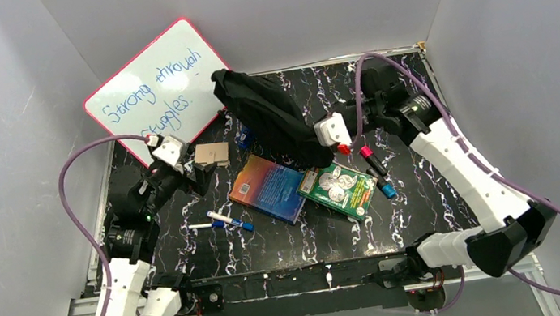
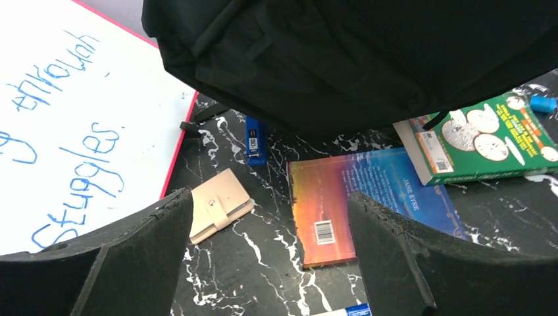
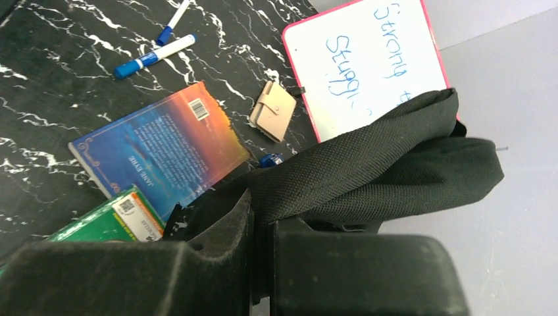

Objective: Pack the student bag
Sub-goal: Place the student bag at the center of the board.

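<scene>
**Bag held up, nothing packed yet**

The right hand (image 3: 262,227) is clamped on a fold of the student bag (image 1: 267,115), a limp sack of coarse-woven black fabric hanging above the far middle of the marbled worktop (image 1: 191,255). The left hand (image 2: 268,201) hovers with fingers wide apart, holding nothing. The step looks like opening the bag. The next move calls for finding its mouth, then loading the flat, glossy paperback (image 1: 268,188) and the soft tan wallet (image 1: 211,154).
</scene>
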